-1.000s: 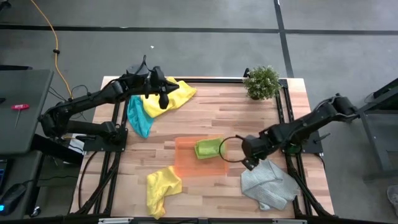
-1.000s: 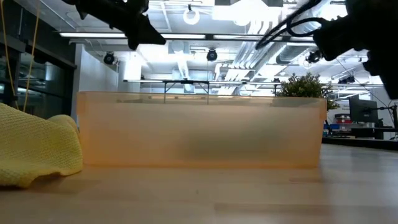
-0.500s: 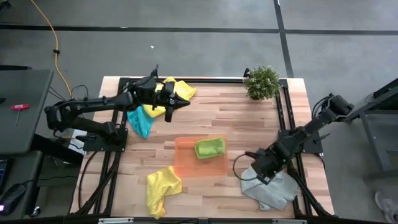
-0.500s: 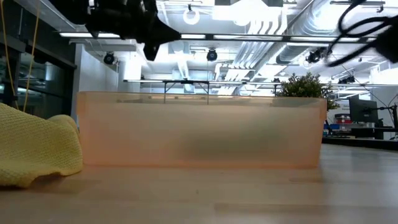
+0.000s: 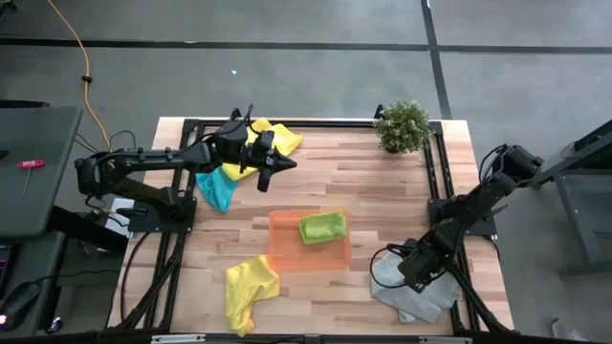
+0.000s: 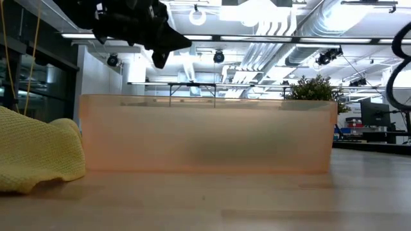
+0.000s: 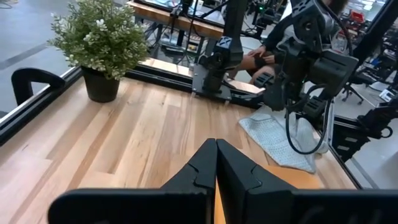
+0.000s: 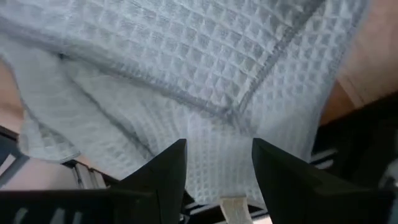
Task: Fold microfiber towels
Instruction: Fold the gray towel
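High view: the right hand [image 5: 418, 270], fingers apart, sits over the grey towel [image 5: 411, 291] near the worktop's [image 5: 382, 186] front right corner; the left hand [image 5: 284, 164], closed and empty, hovers near its back left corner.

Five towels: a yellow one [image 5: 273, 141] and a teal one [image 5: 212, 183] crumpled at the far left, another yellow [image 5: 249, 287] crumpled near front, lime [image 5: 323, 226] folded centrally, grey [image 5: 413, 291] rumpled front right.
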Robot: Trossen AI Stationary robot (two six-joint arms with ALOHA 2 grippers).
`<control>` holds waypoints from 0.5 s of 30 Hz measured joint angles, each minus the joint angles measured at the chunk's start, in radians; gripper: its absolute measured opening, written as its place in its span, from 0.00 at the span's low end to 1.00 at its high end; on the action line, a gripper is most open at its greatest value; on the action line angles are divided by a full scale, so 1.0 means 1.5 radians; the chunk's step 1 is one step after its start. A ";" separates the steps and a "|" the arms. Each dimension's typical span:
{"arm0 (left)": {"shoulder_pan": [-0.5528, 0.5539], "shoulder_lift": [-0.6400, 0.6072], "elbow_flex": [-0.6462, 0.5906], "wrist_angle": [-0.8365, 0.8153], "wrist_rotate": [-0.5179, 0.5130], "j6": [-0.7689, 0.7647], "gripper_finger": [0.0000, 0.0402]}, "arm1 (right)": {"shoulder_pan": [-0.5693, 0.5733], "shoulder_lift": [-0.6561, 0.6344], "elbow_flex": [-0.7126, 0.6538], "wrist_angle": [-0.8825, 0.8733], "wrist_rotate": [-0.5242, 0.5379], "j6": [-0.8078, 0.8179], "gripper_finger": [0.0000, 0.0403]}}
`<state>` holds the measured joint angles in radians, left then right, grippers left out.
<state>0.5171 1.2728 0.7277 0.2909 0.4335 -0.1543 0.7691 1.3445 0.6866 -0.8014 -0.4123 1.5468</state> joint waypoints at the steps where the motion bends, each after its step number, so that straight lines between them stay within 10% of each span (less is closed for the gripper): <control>1: 0.001 0.000 0.000 0.000 0.000 0.000 0.00 | 0.001 0.000 -0.009 0.004 0.000 0.000 0.43; 15: 0.004 0.000 0.000 -0.007 -0.008 -0.002 0.00 | 0.008 0.000 -0.078 0.094 -0.010 0.033 0.35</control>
<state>0.5236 1.2728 0.7277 0.2806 0.4220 -0.1570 0.7807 1.3441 0.5694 -0.6600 -0.4272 1.5967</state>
